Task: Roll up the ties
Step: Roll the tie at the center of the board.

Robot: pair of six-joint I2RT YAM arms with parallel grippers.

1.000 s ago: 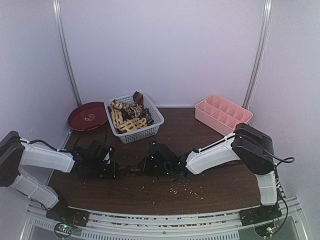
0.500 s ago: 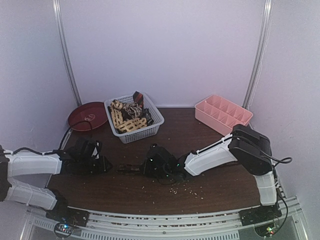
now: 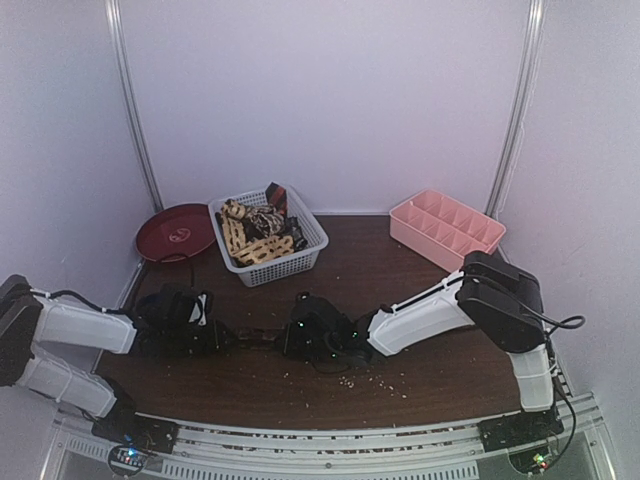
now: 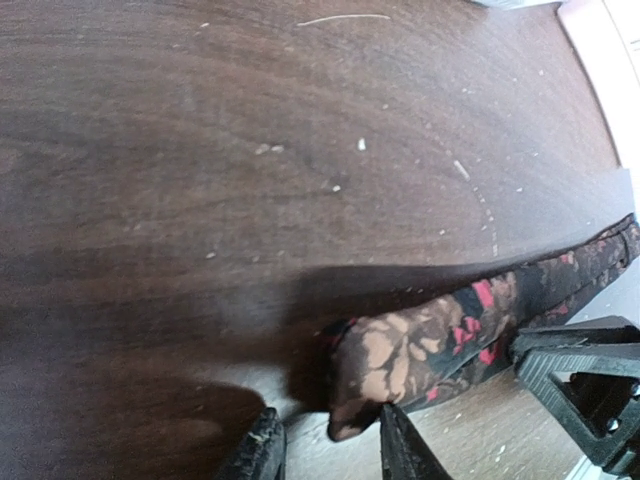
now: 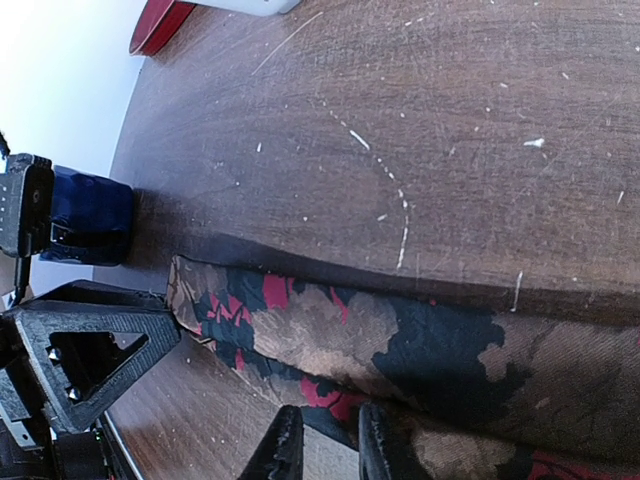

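One dark tie (image 3: 256, 337) with red and tan flowers lies on the brown table between my two grippers. In the left wrist view its end (image 4: 420, 350) curls up off the wood, and its tip sits between the spread fingers of my left gripper (image 4: 325, 452), touching the right finger. My left gripper (image 3: 218, 335) is open. My right gripper (image 3: 290, 338) is at the tie's other side. In the right wrist view the tie (image 5: 330, 335) is folded double, and my right gripper (image 5: 328, 450) is nearly closed on its lower edge. More ties (image 3: 258, 232) lie heaped in the basket.
The white lattice basket (image 3: 300, 258) stands at the back centre-left, with a dark red plate (image 3: 172, 232) to its left. A pink divided tray (image 3: 445, 228) is at the back right. A dark blue mug (image 5: 92, 220) stands near the left gripper. Crumbs dot the table (image 3: 370, 378).
My left gripper pulled back to the left, then came back right to the tie's end. My right gripper shifted slightly left along the tie.
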